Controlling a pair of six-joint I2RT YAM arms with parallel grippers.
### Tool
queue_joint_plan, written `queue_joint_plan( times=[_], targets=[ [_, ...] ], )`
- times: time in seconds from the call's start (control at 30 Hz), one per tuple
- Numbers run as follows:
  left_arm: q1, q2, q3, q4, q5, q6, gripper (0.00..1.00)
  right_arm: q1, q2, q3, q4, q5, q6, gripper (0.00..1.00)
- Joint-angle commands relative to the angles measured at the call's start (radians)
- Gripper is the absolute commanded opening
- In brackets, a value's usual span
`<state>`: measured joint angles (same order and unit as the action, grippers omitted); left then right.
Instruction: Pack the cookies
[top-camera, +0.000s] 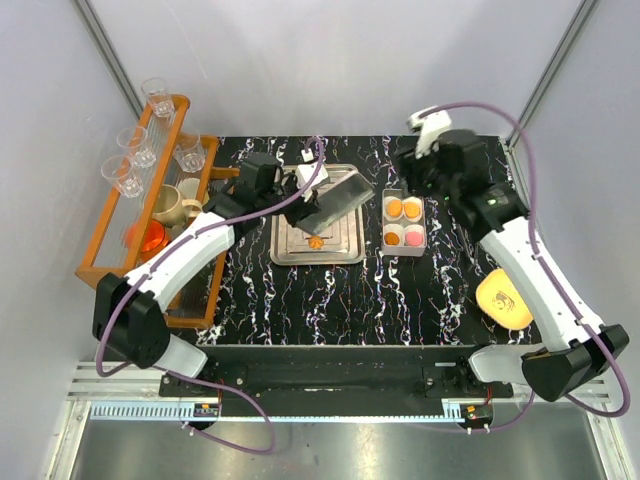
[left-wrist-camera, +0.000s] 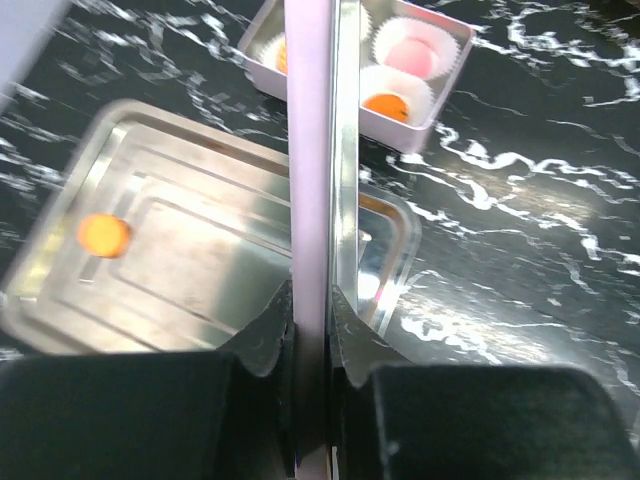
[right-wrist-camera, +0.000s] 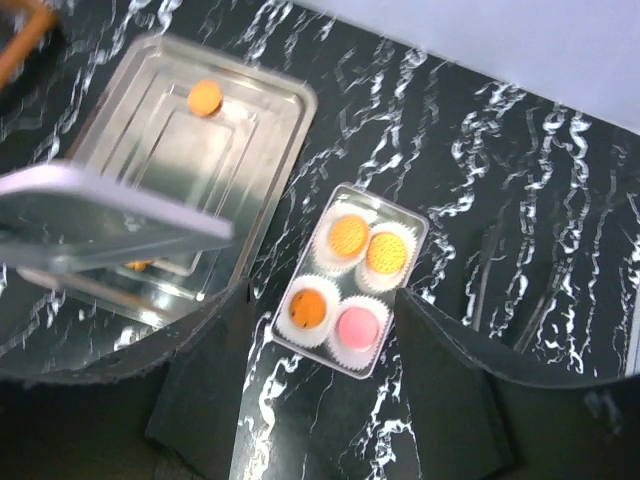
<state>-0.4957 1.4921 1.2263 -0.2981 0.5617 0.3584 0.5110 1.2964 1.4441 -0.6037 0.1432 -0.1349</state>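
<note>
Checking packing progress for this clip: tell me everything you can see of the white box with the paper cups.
The white box is a shallow rectangular tray, plastic or card by its look, lidless, lying flat on the black marbled table beside the metal tray, apart from it. Four white fluted paper cups fill it, three with orange cookies, one with a pink one. Nothing else touches it.

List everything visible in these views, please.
cookies: six; five orange, one pink; four in the box, two orange on the tray
paper cups: four, white, in the box
box: one, white, right of the tray
tray: one, silver, table centre
flat lid: one, silvery, over the tray
lump: one, yellow-orange, table's right side
rack: one, wooden, left edge
glasses: four, clear, on the rack
mug: one, cream, on the rack
left gripper: shut on the flat lid
right gripper: open, near the box
</note>
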Motion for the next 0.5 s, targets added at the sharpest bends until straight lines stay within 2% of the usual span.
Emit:
queue_joint_plan(
  times=[0.0,0.07,0.13,0.2,0.33,0.47],
  targets=[
    [-0.052,-0.089,0.084,0.056,-0.248,0.195,0.00,-0.158,-0.022,0.122,-0.025,-0.167,0.096,0.67],
    [-0.111,-0.102,0.096,0.050,-0.337,0.311,0.00,-0.195,-0.013,0.157,-0.039,-0.275,0.129,0.67],
    [-0.180,-0.119,0.095,0.057,-0.480,0.463,0.00,-0.238,0.004,0.189,-0.062,-0.368,0.168,0.67],
    [-0.217,-0.104,0.116,0.044,-0.616,0.551,0.00,-0.267,0.032,0.216,-0.094,-0.430,0.190,0.67],
    [-0.283,-0.098,0.154,0.047,-0.772,0.732,0.00,-0.357,0.092,0.292,-0.162,-0.632,0.201,0.67],
    [-0.349,-0.127,0.084,0.182,-0.885,0.891,0.00,-0.425,0.162,0.358,-0.228,-0.793,0.208,0.67]
  ],
)
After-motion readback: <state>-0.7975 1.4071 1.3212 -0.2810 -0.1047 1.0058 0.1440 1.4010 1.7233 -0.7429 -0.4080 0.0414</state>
